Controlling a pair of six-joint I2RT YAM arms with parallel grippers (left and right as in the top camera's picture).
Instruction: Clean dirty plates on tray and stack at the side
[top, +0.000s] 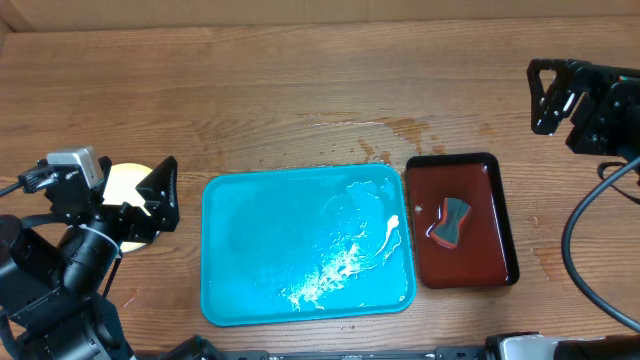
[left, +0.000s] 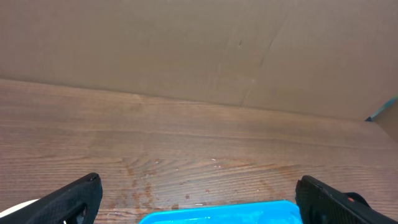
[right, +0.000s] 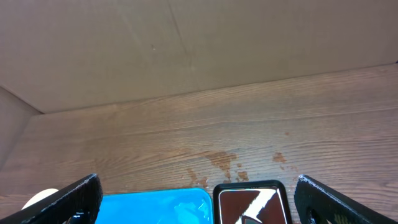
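Plates (top: 124, 184): pale yellow stack on table, just left of tray (top: 225, 300); count not readable. None on tray, only white foam streaks.
Left gripper (top: 160, 197) over stack's right edge, jaws spread wide, empty.
Right gripper (top: 541, 98) well apart at far right, jaws wide, empty.
Sponge (top: 449, 221) in small red-brown tray (top: 500, 200), right-arm side.
Judgement: stacking looks complete; left arm nearer plates.

The tray (top: 235, 215) was turquoise-blue, streaked with white foam (top: 330, 275) across its right half. The smaller tray (top: 480, 190) was dark red-brown with a black rim, and the sponge (top: 450, 221) in it was grey-blue with a reddish edge. The plate (top: 122, 183) showed pale yellow. The table (top: 300, 90) was brown wood with fine grain, blotched by darker wet stains (top: 405, 128)
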